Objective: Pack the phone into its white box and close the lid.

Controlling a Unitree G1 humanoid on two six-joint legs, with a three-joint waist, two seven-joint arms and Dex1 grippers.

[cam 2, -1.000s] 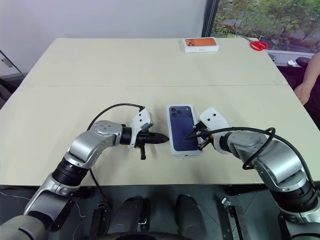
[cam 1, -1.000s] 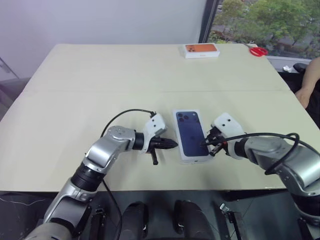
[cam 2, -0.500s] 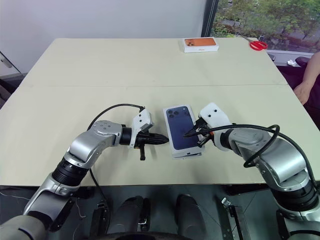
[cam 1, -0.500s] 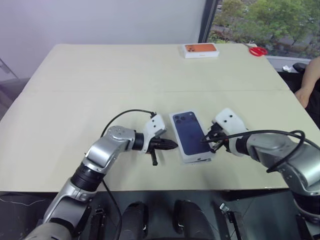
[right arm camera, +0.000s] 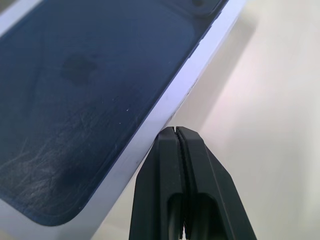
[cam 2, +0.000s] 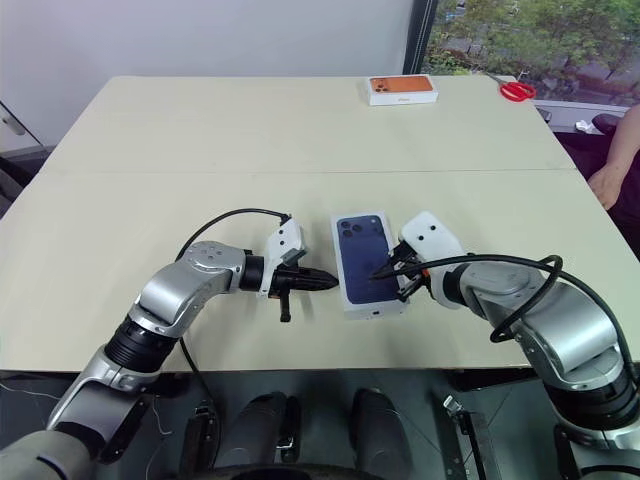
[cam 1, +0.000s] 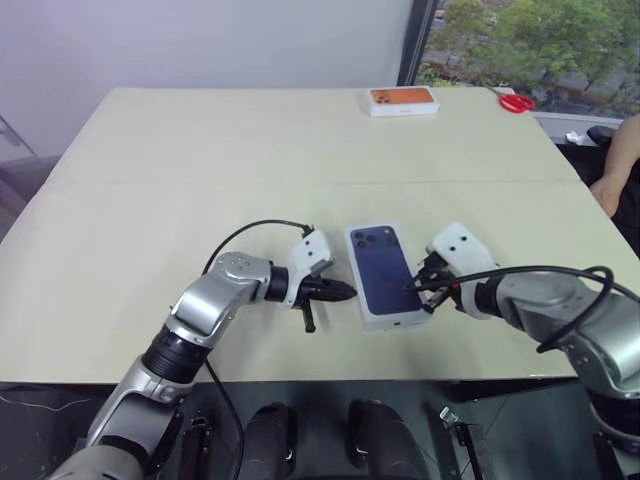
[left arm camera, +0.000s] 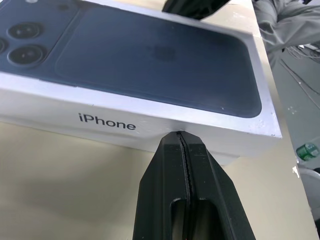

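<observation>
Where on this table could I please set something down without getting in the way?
The wide beige tabletop is bare between the closed white phone box with its dark blue printed top and the small orange-topped box. It is crowded around the phone box, flanked by the shut left end effector and right end effector.

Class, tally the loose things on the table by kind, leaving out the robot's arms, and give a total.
Phone boxes: 2, the closed white box between the grippers and the orange-topped box at the far edge.
Scissors: 1, the red scissors.
Total: 3
</observation>
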